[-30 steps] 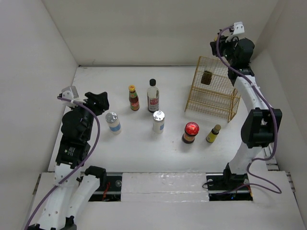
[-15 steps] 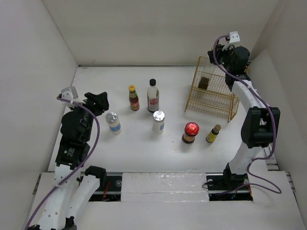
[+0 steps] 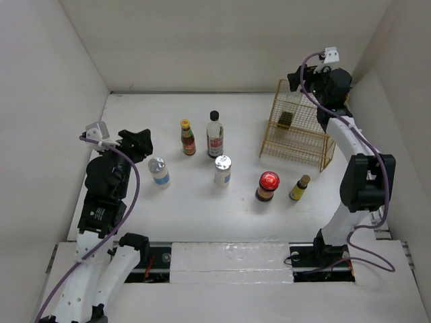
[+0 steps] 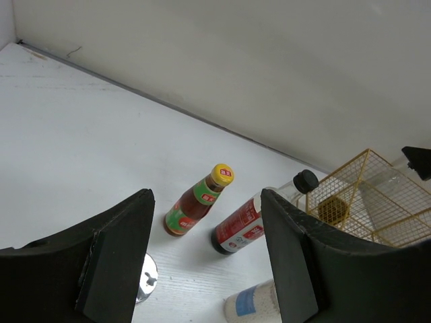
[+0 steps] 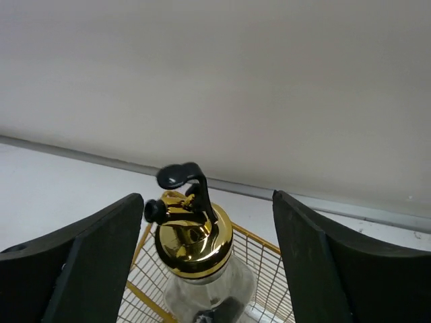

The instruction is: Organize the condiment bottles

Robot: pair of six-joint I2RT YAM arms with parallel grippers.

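The gold-capped bottle [image 5: 194,242] stands in the gold wire basket [image 3: 300,145] at the back right. My right gripper [image 5: 209,256] is open around its cap, both fingers clear of it. Out on the table stand a yellow-capped red-labelled bottle [image 3: 188,138], a black-capped clear bottle [image 3: 215,135], two silver-lidded jars [image 3: 159,172] [image 3: 223,170], a red-lidded dark jar [image 3: 267,186] and a small yellow-labelled bottle [image 3: 300,188]. My left gripper [image 3: 141,143] hovers open at the left, near the left silver-lidded jar, with nothing between its fingers.
White walls close in the table on the left, back and right. The basket sits close to the right wall, with the right arm [image 3: 350,134] reaching over it from the right. The arm bases are at the near edge.
My right gripper lowered the gold-capped bottle into the basket, then opened and let it go. The left arm has not moved.
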